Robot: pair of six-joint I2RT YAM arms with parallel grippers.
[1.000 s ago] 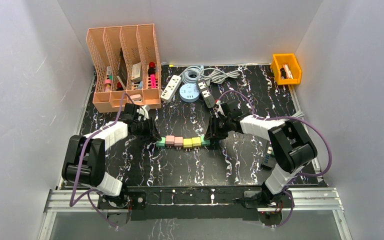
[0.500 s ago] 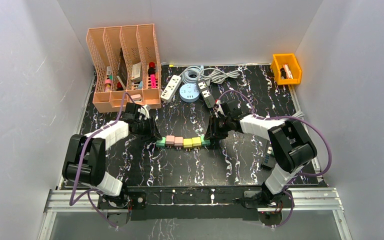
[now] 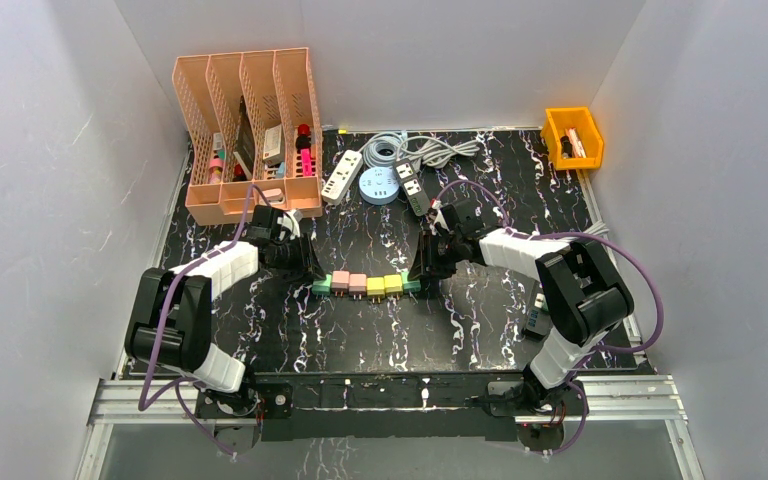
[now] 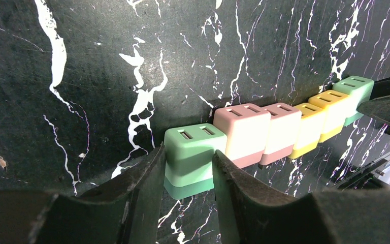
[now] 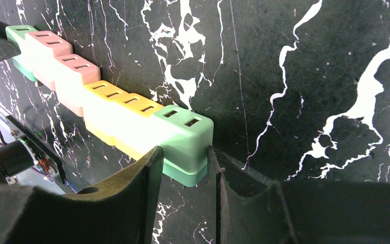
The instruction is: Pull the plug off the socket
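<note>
**Two Arms Are Bracketing a Six-Plug Row**

From above, a row of plugs (image 3: pixel 365 284) is lying mid-table on the black marbled table (image 3: pixel 380 340), running green, pink, pink, yellow, yellow, green. Both arms are reaching in to its ends, but in that view the wrists are hiding how the jaws meet the plugs. Only that view is taking in the peach file rack (image 3: pixel 250 130) and the orange bin (image 3: pixel 572 135) at the far edge.

The left wrist camera is showing the left gripper (image 4: pixel 188 152) straddling the left green plug (image 4: pixel 195 138). Its jaws are sitting close against both sides, though I cannot tell whether they are squeezing it or merely flanking it.

The right wrist camera is showing the right gripper (image 5: pixel 184 151) clamping the right green plug (image 5: pixel 183 127), with both jaws pressing its side walls. All six plugs are sitting end to end, touching.
</note>
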